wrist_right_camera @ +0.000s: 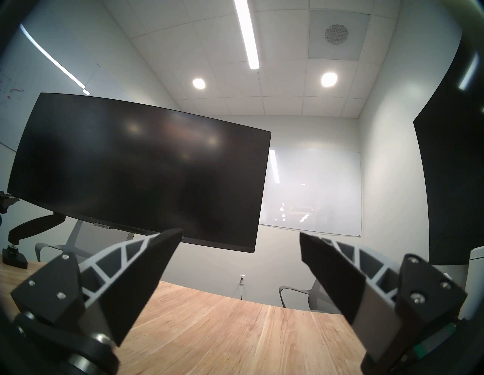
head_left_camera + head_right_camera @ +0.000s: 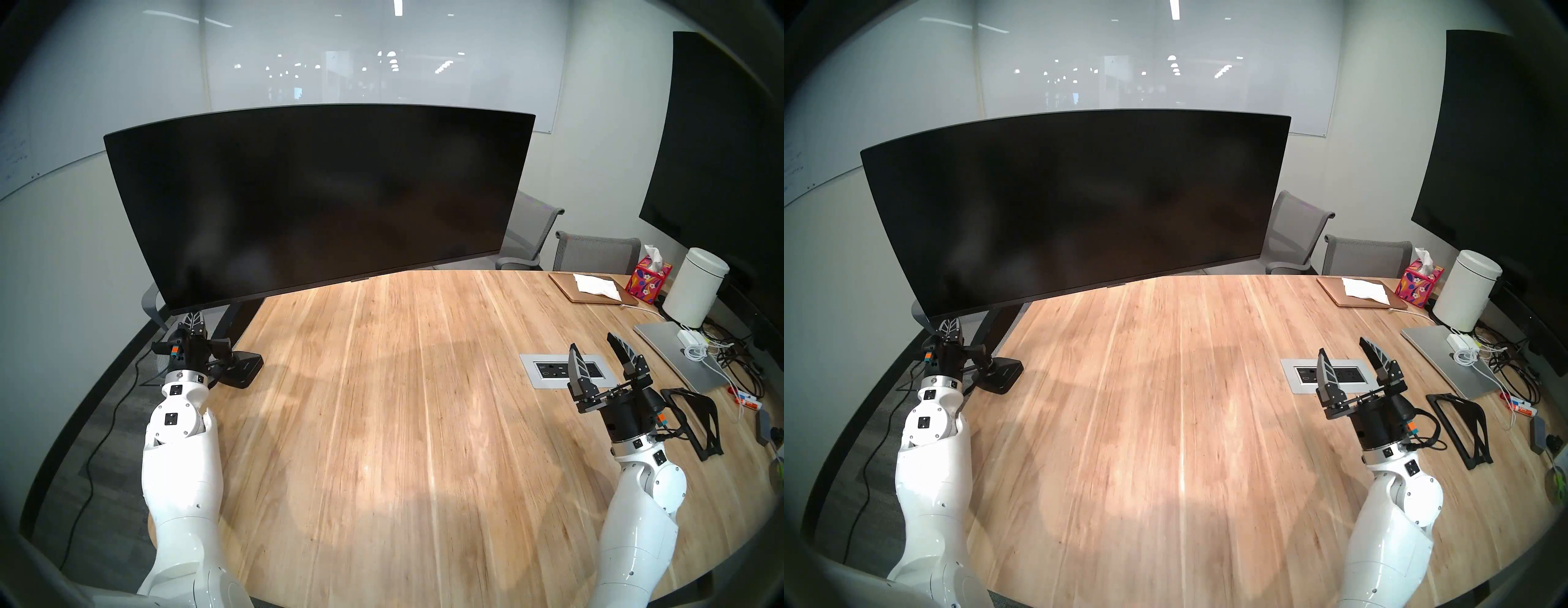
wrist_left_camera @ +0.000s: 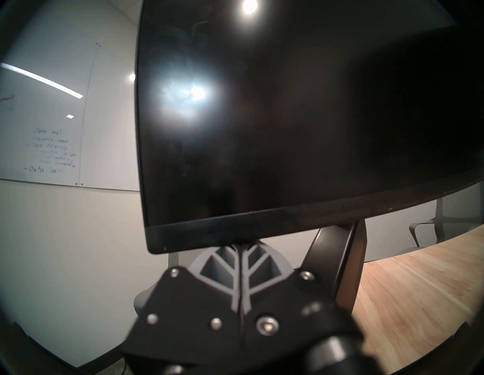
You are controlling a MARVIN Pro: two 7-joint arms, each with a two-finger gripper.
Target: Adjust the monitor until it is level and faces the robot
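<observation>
Whiteboard walls and grey chairs ring a wooden worktop in a small meeting room, where the monitor hangs on its black arm mount over the far left edge. It is plainly not level: its left end sags low and its right end rides high, and the face looks turned slightly toward the right. The left tool, its fingers pressed together, sits right under the lower left corner, seemingly touching the bottom bezel, probably to push it up. The right tool hangs well apart with fingers spread, holding nothing. Levelling and squaring both remain.
</observation>
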